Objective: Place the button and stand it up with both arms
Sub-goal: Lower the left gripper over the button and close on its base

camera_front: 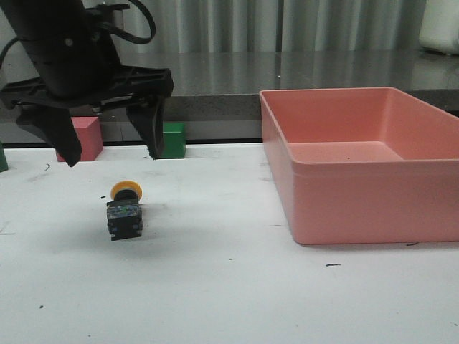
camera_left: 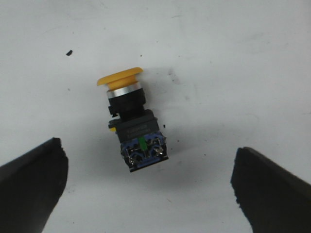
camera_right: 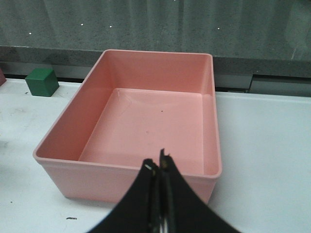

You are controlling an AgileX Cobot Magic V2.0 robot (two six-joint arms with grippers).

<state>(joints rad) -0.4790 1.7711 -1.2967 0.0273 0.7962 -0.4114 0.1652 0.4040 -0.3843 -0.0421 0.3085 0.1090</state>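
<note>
The button (camera_front: 124, 210) lies on its side on the white table, yellow cap pointing away from me and bluish bottom toward me. In the left wrist view the button (camera_left: 131, 121) lies between and beyond the two spread fingers, untouched. My left gripper (camera_front: 113, 156) hangs open above and a little behind the button. My right gripper (camera_right: 159, 167) is shut and empty, in front of the near wall of the pink bin (camera_right: 125, 174). The right gripper does not show in the front view.
The pink bin (camera_front: 337, 208) stands at the right and holds nothing. A red cube (camera_front: 86, 136) and a green cube (camera_front: 172, 140) sit at the table's back edge behind the left gripper. The green cube also shows in the right wrist view (camera_right: 42, 81).
</note>
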